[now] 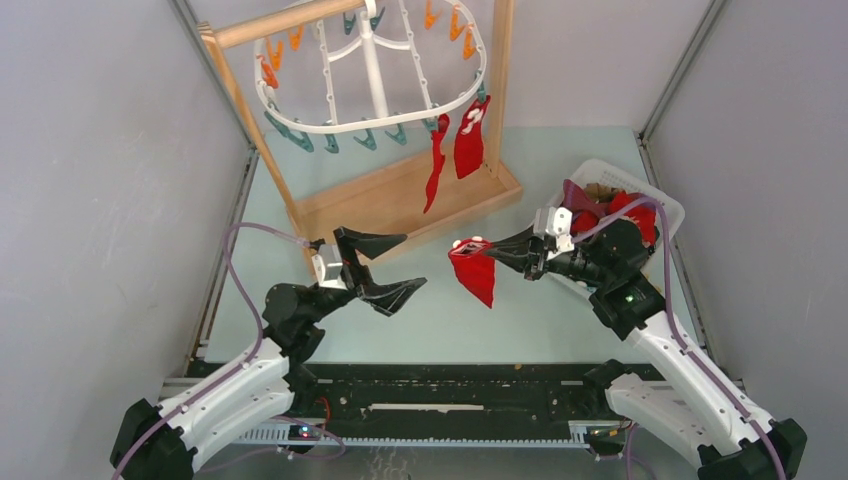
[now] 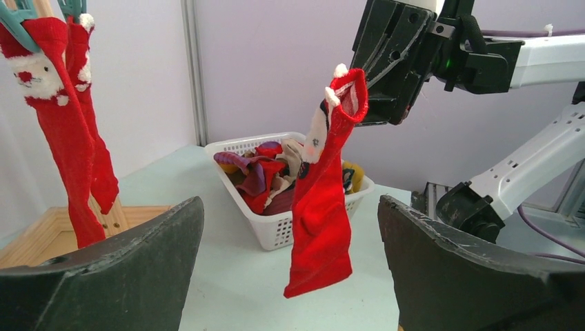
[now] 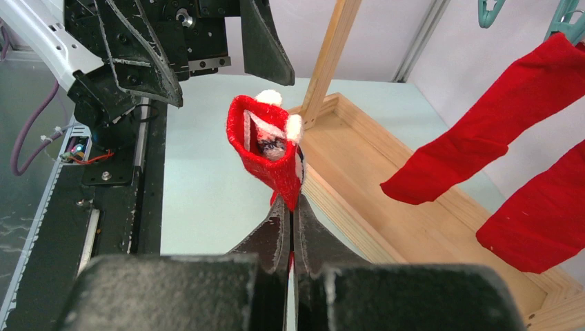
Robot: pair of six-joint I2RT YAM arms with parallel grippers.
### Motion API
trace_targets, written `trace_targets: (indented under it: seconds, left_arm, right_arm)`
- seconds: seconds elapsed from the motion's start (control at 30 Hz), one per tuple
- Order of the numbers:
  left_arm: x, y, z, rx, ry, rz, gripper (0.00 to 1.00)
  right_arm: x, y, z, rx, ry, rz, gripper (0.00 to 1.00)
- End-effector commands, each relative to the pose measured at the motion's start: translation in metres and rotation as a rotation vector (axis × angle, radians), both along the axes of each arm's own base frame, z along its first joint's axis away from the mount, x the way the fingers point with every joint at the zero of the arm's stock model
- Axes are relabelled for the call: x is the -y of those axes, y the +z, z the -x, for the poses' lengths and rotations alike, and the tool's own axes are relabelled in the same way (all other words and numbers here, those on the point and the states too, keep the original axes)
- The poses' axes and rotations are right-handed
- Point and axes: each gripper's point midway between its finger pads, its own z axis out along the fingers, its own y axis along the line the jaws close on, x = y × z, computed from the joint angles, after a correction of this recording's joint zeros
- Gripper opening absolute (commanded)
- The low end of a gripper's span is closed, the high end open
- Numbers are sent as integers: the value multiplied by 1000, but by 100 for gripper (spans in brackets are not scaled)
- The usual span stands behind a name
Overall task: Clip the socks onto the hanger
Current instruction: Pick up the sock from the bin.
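With my right gripper (image 1: pixel 476 248) clamped on 1 red sock (image 1: pixel 481 279) and my left gripper (image 1: pixel 413 262) spread wide, I'd next close the left one on the sock.

Soft cloth sock (image 2: pixel 321 207), smooth white plastic hanger (image 1: pixel 376 80), bare pale wood stand (image 1: pixel 400 200), plastic lattice basket (image 2: pixel 276 231)

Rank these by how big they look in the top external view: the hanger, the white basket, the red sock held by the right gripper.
1. hanger
2. white basket, partly hidden by the right arm
3. held sock
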Motion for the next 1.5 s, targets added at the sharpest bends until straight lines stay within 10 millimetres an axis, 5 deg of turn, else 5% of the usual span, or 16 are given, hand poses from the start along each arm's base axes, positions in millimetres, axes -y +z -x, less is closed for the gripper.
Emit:
trace_targets:
  seconds: [0.0,0.43,0.7,1.13,1.2,1.4,1.47]
  left_arm:
    - [-2,31,7,82,-11,53,100]
    - [27,41,12,102,-62,60,99]
    - [47,54,3,87,-52,81,84]
    - [66,47,5,35,-109,93,60]
    - [67,47,6,34,-116,96,52]
    - [64,51,7,37,-112,111,2]
    - [60,50,8,41,-97,108,0]
  right_arm:
    - [1,15,8,44,15,-42,0]
    - [-5,16,15,48,41,-52,0]
    - [-5,15,17,44,45,-55,0]
    - [-9,21,20,52,61,-76,0]
    - [-9,21,20,52,60,-77,0]
    - [-10,19,20,46,66,-72,0]
    - [-10,19,21,54,70,-72,3]
